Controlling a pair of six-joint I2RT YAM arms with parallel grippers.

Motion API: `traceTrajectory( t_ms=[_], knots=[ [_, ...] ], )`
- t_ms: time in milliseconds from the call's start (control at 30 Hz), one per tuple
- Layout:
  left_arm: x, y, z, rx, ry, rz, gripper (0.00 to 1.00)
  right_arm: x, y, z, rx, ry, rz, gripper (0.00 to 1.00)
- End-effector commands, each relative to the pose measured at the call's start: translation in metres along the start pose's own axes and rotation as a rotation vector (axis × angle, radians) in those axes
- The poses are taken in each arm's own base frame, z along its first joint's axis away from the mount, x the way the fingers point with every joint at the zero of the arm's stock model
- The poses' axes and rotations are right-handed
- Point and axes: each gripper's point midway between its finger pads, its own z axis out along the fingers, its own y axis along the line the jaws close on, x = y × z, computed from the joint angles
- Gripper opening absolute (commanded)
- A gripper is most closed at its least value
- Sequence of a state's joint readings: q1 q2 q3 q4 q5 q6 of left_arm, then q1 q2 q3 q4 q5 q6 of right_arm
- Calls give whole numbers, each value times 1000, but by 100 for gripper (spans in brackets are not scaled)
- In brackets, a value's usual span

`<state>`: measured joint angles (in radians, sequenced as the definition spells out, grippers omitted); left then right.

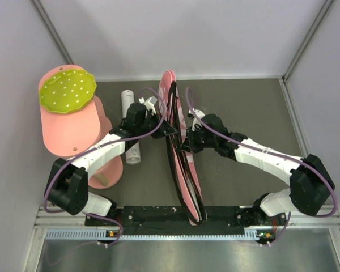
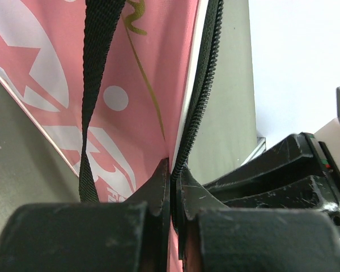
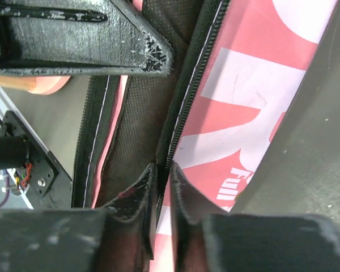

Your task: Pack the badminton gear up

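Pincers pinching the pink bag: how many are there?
2. The left pincer nips the zipper edge of the pink bag from its left; the right pincer nips it from the right. None is hidden.

Matt pink cloth bag [image 2: 153, 56], woven black strap [image 2: 97, 56]

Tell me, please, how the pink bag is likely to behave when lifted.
Probably floppy: the pink bag is thin fabric, held on edge by the left gripper and right gripper pinching its zipper edge. It looks light, so pinches may carry it, though it could sag between them. Its black strap might dangle and snag.
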<state>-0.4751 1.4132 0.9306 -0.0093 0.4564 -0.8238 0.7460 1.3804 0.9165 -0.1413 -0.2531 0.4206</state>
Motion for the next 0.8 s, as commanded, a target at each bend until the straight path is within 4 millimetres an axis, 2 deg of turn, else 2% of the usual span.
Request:
traceTrajectory(
  t_ms=[0,100,167,267,367,433,467,567,667,700,767],
  knots=[
    [-18,-37,-12,108,-58,71,0,-17,19,8,-37,-46,-71,1],
    [-18,-33,-12,88,-59,69,15,-19,26,9,-51,-51,-69,0],
    [-19,-31,-12,76,-62,68,35,-21,33,5,-65,-67,-74,0],
    [-18,-29,-13,65,-62,67,52,-29,39,-3,-82,-102,-71,0],
    [-19,-31,-12,68,-66,74,61,-32,43,-6,-93,-110,-71,0],
    [-20,-33,-8,64,-64,85,61,-34,49,-8,-117,-110,-71,0],
    [-22,-35,-7,67,-65,90,55,-35,53,-10,-131,-112,-67,0],
    [-23,-32,-3,58,-63,87,47,-40,59,-14,-151,-129,-57,0],
    [-20,-26,-1,34,-47,89,28,-43,64,-19,-170,-135,-45,0],
    [-21,-27,-1,36,-49,95,17,-47,66,-22,-178,-141,-38,0],
    [-20,-26,-2,33,-46,109,8,-52,68,-27,-194,-149,-18,11]
  ],
)
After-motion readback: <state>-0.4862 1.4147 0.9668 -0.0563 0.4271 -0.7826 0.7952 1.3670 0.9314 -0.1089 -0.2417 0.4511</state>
